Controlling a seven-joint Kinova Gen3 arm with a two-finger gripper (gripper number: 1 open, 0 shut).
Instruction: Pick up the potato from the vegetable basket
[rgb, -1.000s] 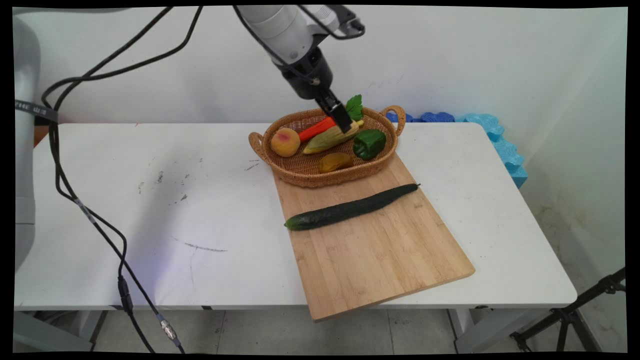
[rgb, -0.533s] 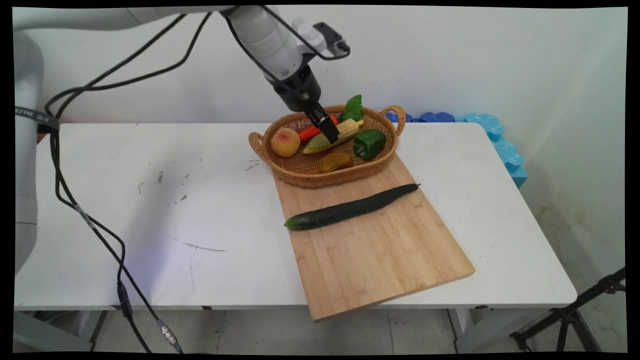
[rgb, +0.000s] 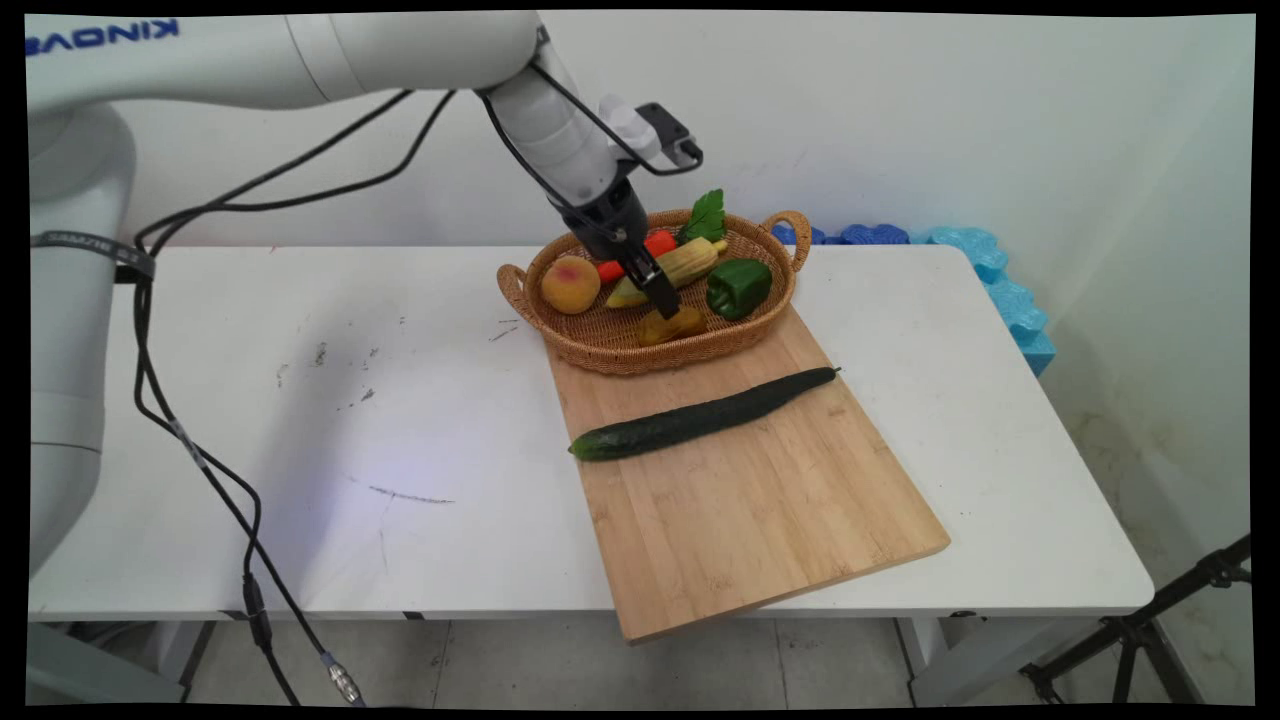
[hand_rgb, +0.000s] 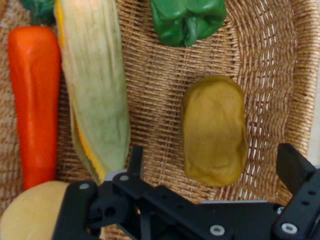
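The gripper (hand_rgb: 215, 167) hangs over the potato (hand_rgb: 214, 131) in the basket (rgb: 612, 350) near the table's far edge, fingers (hand_rgb: 295, 167) wide and empty. Descending off-centre, 1 finger could snag the weave.

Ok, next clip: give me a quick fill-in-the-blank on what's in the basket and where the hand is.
1. The hand hangs open over the brown ____.
2. The carrot lies beside the ____.
3. The cucumber lies on the wooden ____.
4. The basket also holds a green ____.

Missing words: potato; corn; board; pepper.

Robot lab: bare white table (rgb: 400, 420), tripod (rgb: 1150, 630).
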